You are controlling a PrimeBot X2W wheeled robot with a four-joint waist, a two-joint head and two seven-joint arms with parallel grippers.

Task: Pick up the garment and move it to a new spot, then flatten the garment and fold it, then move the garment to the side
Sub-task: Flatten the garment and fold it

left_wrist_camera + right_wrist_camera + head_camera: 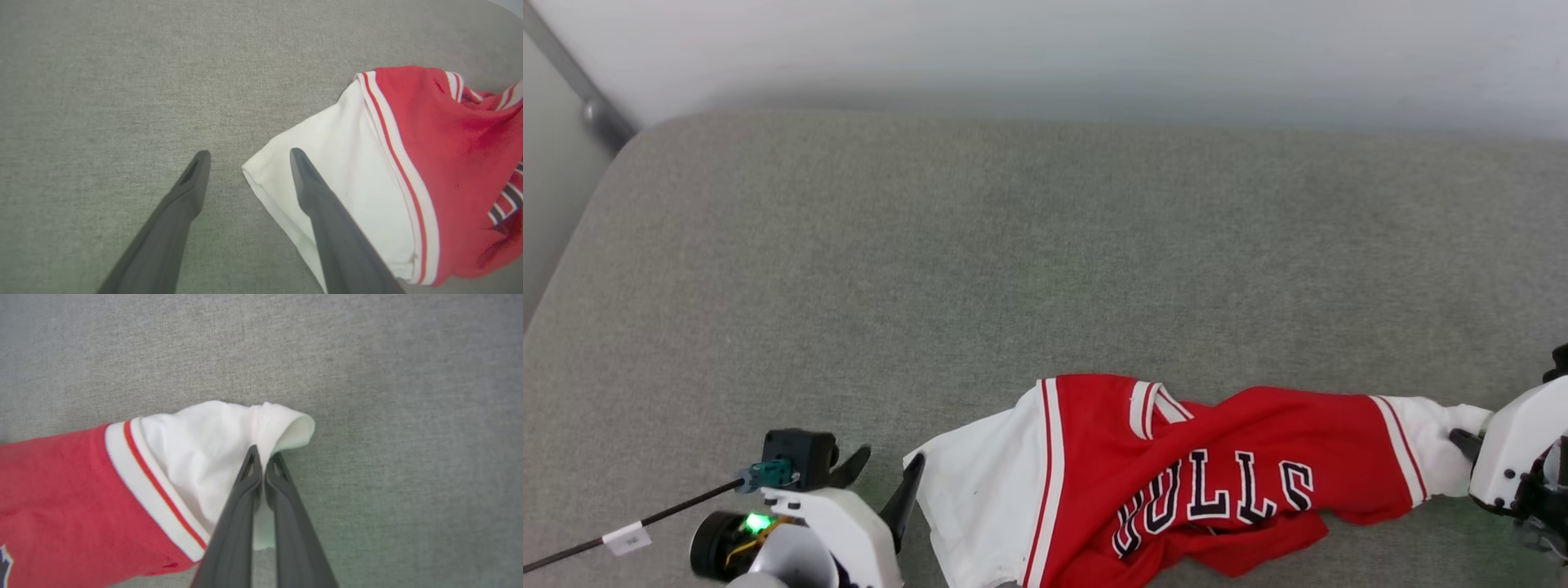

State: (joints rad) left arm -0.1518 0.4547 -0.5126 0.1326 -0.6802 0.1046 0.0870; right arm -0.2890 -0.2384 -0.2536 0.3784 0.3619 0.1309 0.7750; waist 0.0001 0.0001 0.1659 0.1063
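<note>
Where the grey surface [1045,245] runs up to the pale wall [1094,49], its far edge is straight and its far-left corner is rounded. It is a woven, finely flecked cloth covering, matte and flat. Most of it lies bare: the whole far half and the left part give open room, and a bare strip lies beyond the right end of the garment.

The garment [1176,457] lies at the near edge, right of centre, stretched sideways and twisted through the middle. Its body is smooth red knit with creases, and part of it runs out of the head view at the bottom. Black letters outlined in white [1217,490] show upright on the chest. A white sleeve [980,498] spreads flat toward the robot's left, bordered by red-white striped trim. The other white sleeve [1429,449] is drawn to a narrow bunch at the right.

The right gripper [265,452] has its dark fingers pressed together, pinching a fold of that bunched sleeve close to its cuff opening.

The left gripper [890,457] stands spread wide and holds nothing. One finger is over bare surface and the other over the flat sleeve, with the sleeve's corner between them. Whether it touches the cloth cannot be told.

A thin black cable [645,518] with a white tag [627,539] runs from the left wrist.
</note>
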